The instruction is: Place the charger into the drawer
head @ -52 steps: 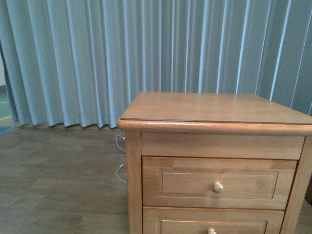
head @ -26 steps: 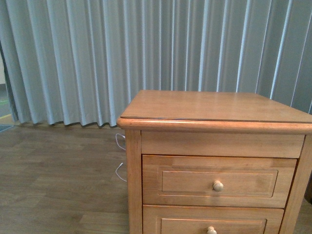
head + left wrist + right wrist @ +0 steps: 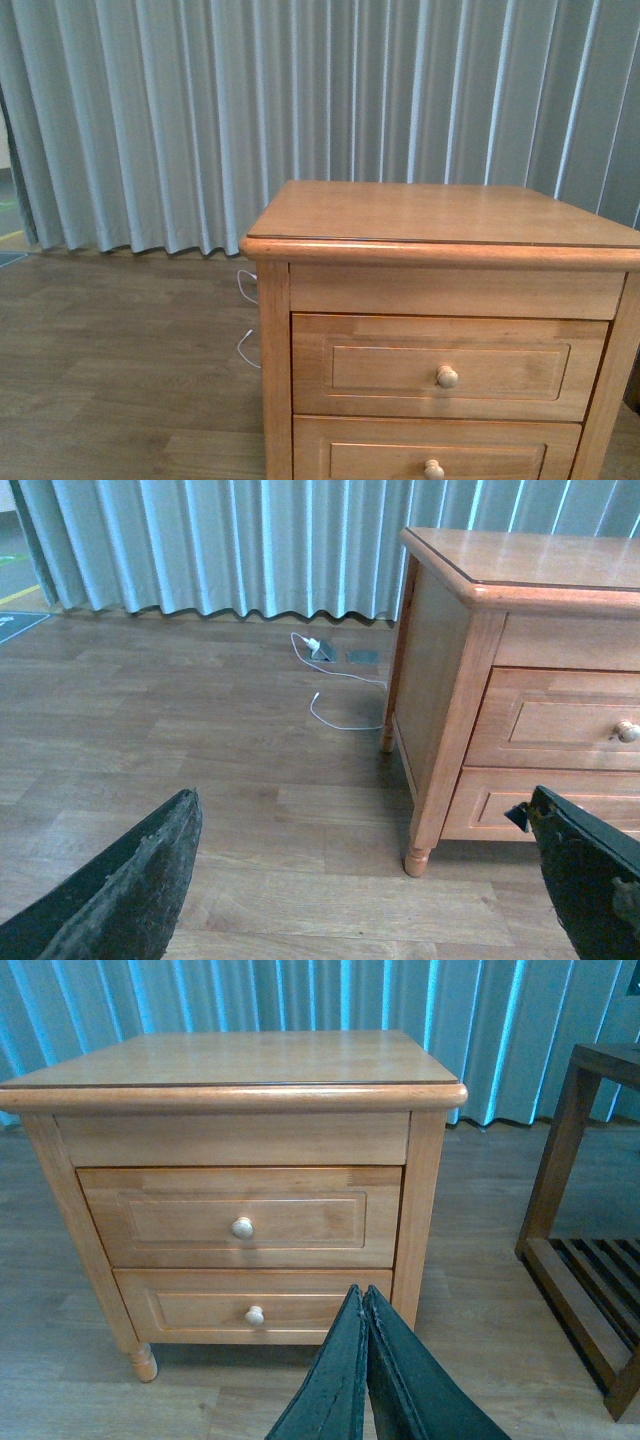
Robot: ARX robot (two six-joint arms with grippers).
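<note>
The upper drawer of a light-wood nightstand is closed, with a round pale knob. It also shows in the left wrist view and the right wrist view. The charger is in view in the left wrist frame. My left gripper is open and empty, low over the wood floor beside the nightstand's front left leg. My right gripper is shut and empty, in front of the nightstand and level with the lower drawer. Neither gripper shows in the front view.
The shorter lower drawer is closed. A thin white cable lies on the floor left of the nightstand. A dark wooden rack stands to the nightstand's right. Grey-blue curtains hang behind.
The nightstand sits slightly higher in the front view than a second ago, so the view has shifted a little. The drawers have stayed closed.
</note>
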